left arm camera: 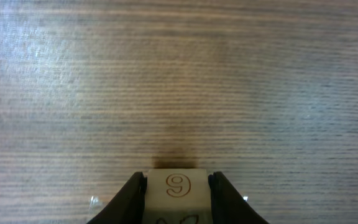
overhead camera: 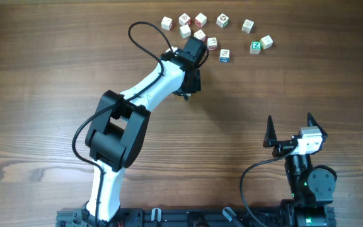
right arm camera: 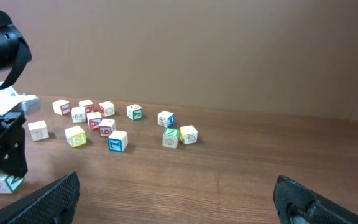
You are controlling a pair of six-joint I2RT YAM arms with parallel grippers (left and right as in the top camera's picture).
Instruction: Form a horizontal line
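Note:
My left gripper [overhead camera: 188,93] is shut on a whitish wooden cube [left arm camera: 178,186] with an outlined 9 on its top face. In the right wrist view the same cube [right arm camera: 2,182] shows a green mark and sits at or just above the table under the left gripper [right arm camera: 5,155]; I cannot tell if it touches. No row of three touching cubes shows in any view. My right gripper [overhead camera: 290,120] is open and empty near the front right, its fingers [right arm camera: 176,193] spread wide over bare wood.
Several loose letter cubes [overhead camera: 212,43] lie scattered at the back of the table, just beyond the left gripper, among them a green Z cube [overhead camera: 255,46] and a blue one [overhead camera: 225,55]. They also show in the right wrist view [right arm camera: 117,140].

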